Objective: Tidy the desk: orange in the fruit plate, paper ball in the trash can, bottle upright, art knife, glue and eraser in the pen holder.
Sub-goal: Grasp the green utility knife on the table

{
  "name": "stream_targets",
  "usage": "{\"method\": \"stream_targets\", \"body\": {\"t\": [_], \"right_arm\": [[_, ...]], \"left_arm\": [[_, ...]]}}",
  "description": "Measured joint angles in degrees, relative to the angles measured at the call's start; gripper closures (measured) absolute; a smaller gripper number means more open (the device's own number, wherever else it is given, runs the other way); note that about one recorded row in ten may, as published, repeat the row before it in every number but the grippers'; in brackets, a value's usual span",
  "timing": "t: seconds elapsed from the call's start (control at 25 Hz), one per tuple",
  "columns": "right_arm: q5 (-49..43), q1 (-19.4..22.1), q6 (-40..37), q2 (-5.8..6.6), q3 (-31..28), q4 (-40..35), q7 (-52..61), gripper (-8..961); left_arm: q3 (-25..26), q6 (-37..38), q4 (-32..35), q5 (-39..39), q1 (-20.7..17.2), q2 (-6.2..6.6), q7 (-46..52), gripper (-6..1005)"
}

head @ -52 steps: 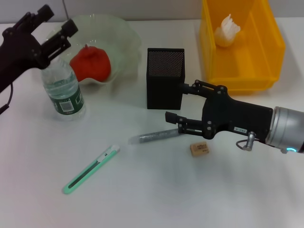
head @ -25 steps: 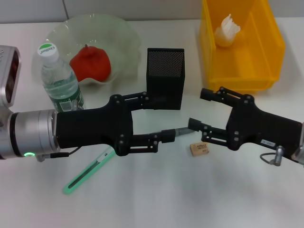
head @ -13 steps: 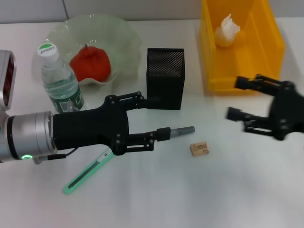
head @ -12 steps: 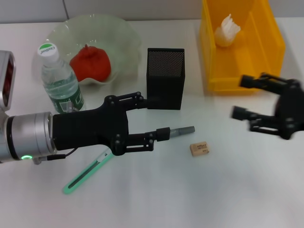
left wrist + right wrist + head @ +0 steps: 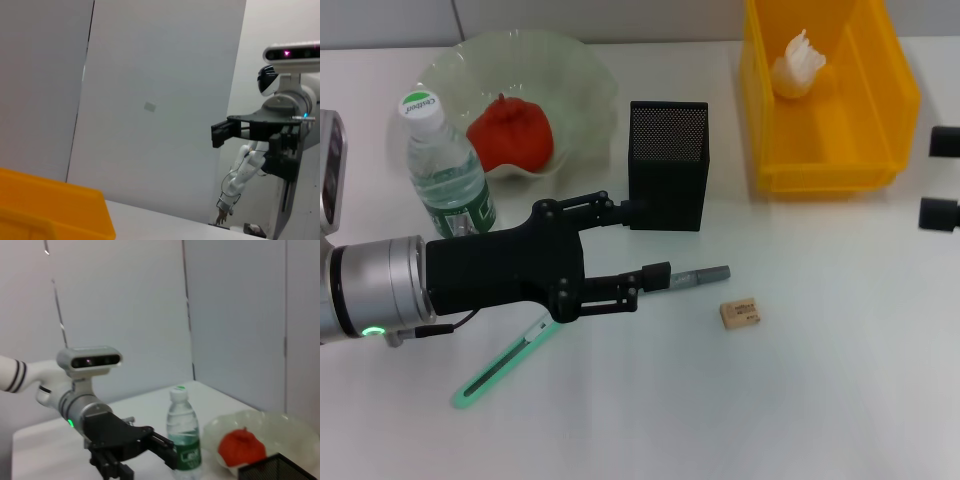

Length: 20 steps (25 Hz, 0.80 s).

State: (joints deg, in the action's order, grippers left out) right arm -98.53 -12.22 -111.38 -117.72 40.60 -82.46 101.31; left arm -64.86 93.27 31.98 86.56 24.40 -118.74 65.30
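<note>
The grey glue stick (image 5: pixel 705 273) lies on the table in front of the black mesh pen holder (image 5: pixel 667 165). My left gripper (image 5: pixel 642 242) is open, and its lower fingertip (image 5: pixel 655 275) is high above the glue's middle. The tan eraser (image 5: pixel 740 313) lies right of the glue. The green art knife (image 5: pixel 510 360) lies at the front left. The bottle (image 5: pixel 445 170) stands upright. The orange (image 5: pixel 510 135) sits in the glass plate (image 5: pixel 585 70). The paper ball (image 5: pixel 798 62) is in the yellow bin (image 5: pixel 830 175). My right gripper (image 5: pixel 942 177) is open at the right edge.
The right wrist view shows my left gripper (image 5: pixel 130 445), the bottle (image 5: pixel 182 430), the orange (image 5: pixel 242 447) and the pen holder's rim (image 5: pixel 280 467). The left wrist view shows a corner of the yellow bin (image 5: pixel 50 210) and my right gripper (image 5: pixel 230 132) farther off.
My right gripper has pulled away from the glue to the right edge. My left arm came over from the bottle to the glue, then eased back slightly. The glue has stayed in place.
</note>
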Motion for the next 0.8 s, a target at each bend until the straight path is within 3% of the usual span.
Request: {"method": "stream_targets", "body": {"t": [0.16,0.2,0.4,0.56,0.8], "right_arm": [[-5.04,-2.39,-0.93,0.66,-0.55,-6.90,9.73,185],[-9.46,-4.95,-1.91,1.07,-0.43,-10.11,15.84,185],[-17.74,-10.73,-6.27,1.69,-0.09,-13.15,22.57,185],[-24.00,-15.42,-9.44,1.80,2.16,-13.61,23.61,185],[-30.19,-20.54,-10.52,2.30,11.19,-14.71,19.18,185]], "left_arm": [[0.00,-0.11,-0.12,-0.03,-0.03,0.00,0.00,242],[0.00,-0.16,-0.12,-0.05,-0.05,0.00,0.00,242],[0.00,-0.62,-0.64,-0.11,-0.07,0.00,-0.15,242],[0.01,-0.90,-1.18,-0.16,-0.10,0.00,-0.97,242],[0.01,-0.99,-2.30,-0.17,-0.70,0.11,-1.88,243]]}}
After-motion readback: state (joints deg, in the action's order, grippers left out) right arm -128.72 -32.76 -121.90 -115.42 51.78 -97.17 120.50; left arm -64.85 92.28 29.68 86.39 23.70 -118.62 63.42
